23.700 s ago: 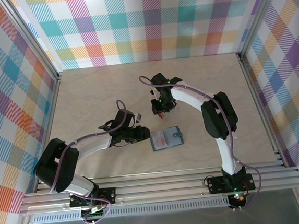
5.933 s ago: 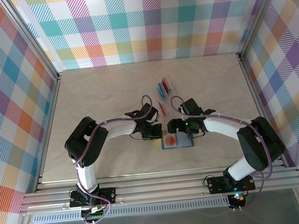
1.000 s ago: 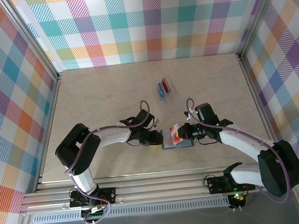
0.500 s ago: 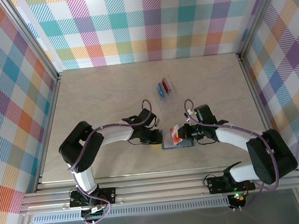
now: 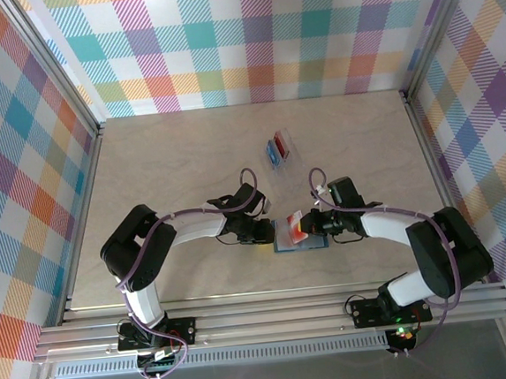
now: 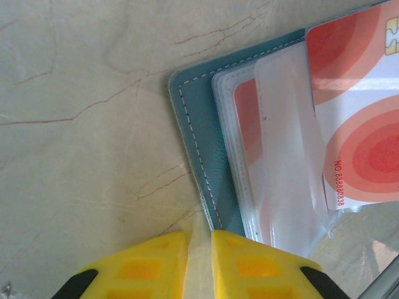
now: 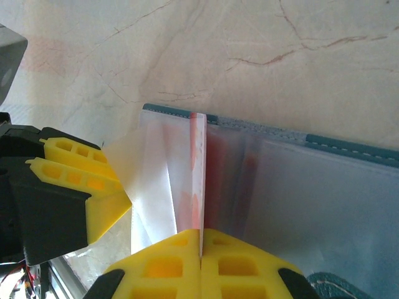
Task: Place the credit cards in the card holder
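The left tool [image 6: 198, 237] narrows to a slit at the 9 o'clock edge of the teal card holder [image 6: 202, 149] mid-bench, grip unclear; the right tool [image 7: 201, 235], clamped on the red credit card [image 6: 355, 137], looks ready to insert.

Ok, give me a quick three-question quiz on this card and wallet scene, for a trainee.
1. True or false: the right gripper is shut on a red card.
2. Where is the clear case? A) farther from the arm bases than the card holder; B) inside the card holder; C) off the table.
3. Is the card holder lying open or folded shut?
Key: 1 true; 2 A; 3 open.
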You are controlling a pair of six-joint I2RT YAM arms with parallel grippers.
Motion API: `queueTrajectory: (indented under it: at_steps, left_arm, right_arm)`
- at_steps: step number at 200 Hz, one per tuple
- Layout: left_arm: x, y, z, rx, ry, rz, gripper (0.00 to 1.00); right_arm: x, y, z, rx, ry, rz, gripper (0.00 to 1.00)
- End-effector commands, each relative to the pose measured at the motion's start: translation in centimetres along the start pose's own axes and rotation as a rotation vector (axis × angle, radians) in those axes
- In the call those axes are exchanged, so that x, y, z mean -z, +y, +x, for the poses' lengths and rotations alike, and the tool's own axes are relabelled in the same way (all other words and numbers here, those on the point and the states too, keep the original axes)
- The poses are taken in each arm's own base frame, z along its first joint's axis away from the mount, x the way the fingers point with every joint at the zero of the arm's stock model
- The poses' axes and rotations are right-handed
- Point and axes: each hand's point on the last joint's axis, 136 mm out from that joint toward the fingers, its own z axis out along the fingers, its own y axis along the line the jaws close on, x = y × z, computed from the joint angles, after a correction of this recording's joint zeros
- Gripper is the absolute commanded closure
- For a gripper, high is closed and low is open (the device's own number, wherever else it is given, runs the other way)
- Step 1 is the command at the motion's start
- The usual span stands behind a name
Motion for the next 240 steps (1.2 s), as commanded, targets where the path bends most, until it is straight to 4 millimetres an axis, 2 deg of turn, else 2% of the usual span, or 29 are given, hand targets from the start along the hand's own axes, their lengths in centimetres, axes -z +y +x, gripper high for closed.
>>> queueTrajectory:
  at_steps: [1, 76, 158, 240]
  left_arm:
    - [-0.8, 0.7, 0.7, -0.004, 0.028, -0.035, 0.81]
    - [-0.9, 2.1, 0.6, 0.039, 0.034, -0.071, 0.83]
    - [-1.3, 2.3, 0.6, 0.047, 0.043, -0.075, 0.84]
    - [-1.8, 3.0, 0.5, 0.073, 0.049, -0.089, 0.84]
  right_arm:
    - [-0.5, -1.4, 0.8, -0.008, 0.024, 0.033, 0.99]
    - [-1.2, -2.3, 1.8, -0.046, 0.04, 0.051, 0.99]
    - [-1.9, -2.4, 3.4, -0.058, 0.064, 0.063, 0.99]
    - [-3.2, -1.3, 5.1, -0.079, 0.099, -0.008, 0.99]
